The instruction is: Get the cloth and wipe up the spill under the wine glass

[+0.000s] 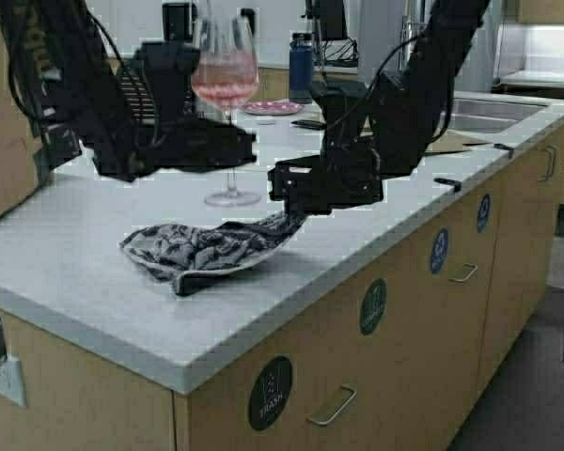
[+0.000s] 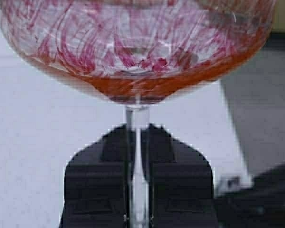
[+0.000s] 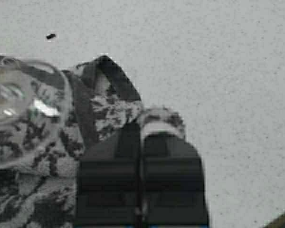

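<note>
The wine glass (image 1: 226, 75), clear with a pink-red speckled bowl, is held by its stem in my shut left gripper (image 1: 249, 146). Its round foot (image 1: 231, 197) hangs just above the white counter (image 1: 94, 282). In the left wrist view the fingers (image 2: 104, 161) clamp the stem below the bowl (image 2: 133, 47). The dark cloth with a white leaf pattern (image 1: 207, 249) lies bunched on the counter in front of the glass. My right gripper (image 1: 296, 221) is shut on its right end. In the right wrist view the cloth (image 3: 104, 104) bulges from the gripper (image 3: 141, 130), and the glass foot (image 3: 14, 104) shows over it. No spill shows.
A dark blue bottle (image 1: 301, 68) and a pink plate (image 1: 273, 108) stand at the back of the counter. A sink (image 1: 479, 113) and brown paper (image 1: 451, 143) are to the right. A cardboard box (image 1: 9, 141) stands at the left. The counter's front edge is close to the cloth.
</note>
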Motion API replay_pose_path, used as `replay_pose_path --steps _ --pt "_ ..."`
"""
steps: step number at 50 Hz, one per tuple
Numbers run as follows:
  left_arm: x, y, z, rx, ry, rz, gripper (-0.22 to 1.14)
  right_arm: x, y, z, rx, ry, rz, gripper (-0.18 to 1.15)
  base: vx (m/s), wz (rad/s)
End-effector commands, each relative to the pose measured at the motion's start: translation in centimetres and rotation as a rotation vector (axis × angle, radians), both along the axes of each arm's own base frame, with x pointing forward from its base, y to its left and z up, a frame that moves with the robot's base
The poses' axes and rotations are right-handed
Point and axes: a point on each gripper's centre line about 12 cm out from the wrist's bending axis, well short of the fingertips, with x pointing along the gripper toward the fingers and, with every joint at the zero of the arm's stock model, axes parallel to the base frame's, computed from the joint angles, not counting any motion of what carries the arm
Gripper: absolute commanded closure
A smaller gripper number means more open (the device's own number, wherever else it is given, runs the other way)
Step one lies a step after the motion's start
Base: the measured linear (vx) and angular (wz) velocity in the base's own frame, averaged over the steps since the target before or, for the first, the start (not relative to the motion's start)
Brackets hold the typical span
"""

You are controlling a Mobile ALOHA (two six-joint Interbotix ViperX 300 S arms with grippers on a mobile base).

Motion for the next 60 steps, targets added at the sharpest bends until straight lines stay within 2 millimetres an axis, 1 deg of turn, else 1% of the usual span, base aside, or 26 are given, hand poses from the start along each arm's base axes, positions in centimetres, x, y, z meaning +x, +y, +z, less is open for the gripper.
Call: replay_pose_path --steps 1,8,11,14,19,25,30,31,34,36,40,44,49,54,60 --pt "1.3 -0.4 -1.2 -0.016 -0.025 0.004 0.82 0.5 0.1 2.9 0.032 -0.058 -0.004 0.90 0.00 0.00" --pt "1.4 0.0 -5.4 -0.016 -0.004 0.012 0.82 0.3 0.0 3.6 0.036 -0.066 -0.003 0.90 0.00 0.00" --pt "1.1 0.2 -6.1 -0.028 -0.017 0.012 0.81 0.4 -0.1 4.0 0.040 -0.073 -0.006 0.90 0.00 0.00" --pt "0.7 0.3 -6.1 -0.044 -0.038 0.009 0.81 0.5 -0.1 4.2 0.042 -0.078 -0.008 0.90 0.00 0.00" --pt "0.5 0.3 -4.5 -0.064 -0.077 0.008 0.80 0.8 -0.6 4.7 0.051 -0.087 -0.021 0.90 0.00 0.00" --pt "0.3 0.4 -1.5 -0.079 -0.118 0.004 0.80 1.7 -2.1 5.4 0.076 -0.104 -0.070 0.90 0.00 0.00" --pt "0.2 0.4 1.0 -0.093 -0.161 0.003 0.79 2.7 -4.6 6.3 0.126 -0.115 -0.173 0.90 0.00 0.00" --pt "0.2 0.4 1.4 -0.096 -0.168 0.003 0.79 3.0 -5.5 6.6 0.147 -0.118 -0.214 0.90 0.00 0.00" --pt "0.3 0.4 2.5 -0.101 -0.191 0.003 0.79 3.4 -7.4 7.4 0.194 -0.128 -0.297 0.90 0.00 0.00" --pt "0.4 0.3 3.1 -0.097 -0.211 0.004 0.79 3.7 -8.9 8.0 0.223 -0.138 -0.353 0.90 0.00 0.00" --pt "0.5 0.3 3.3 -0.083 -0.228 0.004 0.79 3.8 -11.5 9.4 0.271 -0.173 -0.440 0.90 0.00 0.00" --pt "0.6 0.3 2.8 -0.059 -0.231 0.007 0.79 3.6 -13.8 10.8 0.306 -0.212 -0.508 0.90 0.00 0.00" --pt "0.7 0.2 1.7 -0.034 -0.223 0.007 0.79 3.1 -15.6 12.1 0.331 -0.254 -0.550 0.90 0.00 0.00" --pt "0.7 0.2 0.0 -0.023 -0.196 0.010 0.79 2.7 -16.5 13.0 0.341 -0.285 -0.566 0.90 0.00 0.00" --pt "0.9 0.2 -1.8 -0.011 -0.167 0.009 0.79 2.3 -16.6 13.2 0.340 -0.299 -0.565 0.90 0.00 0.00"
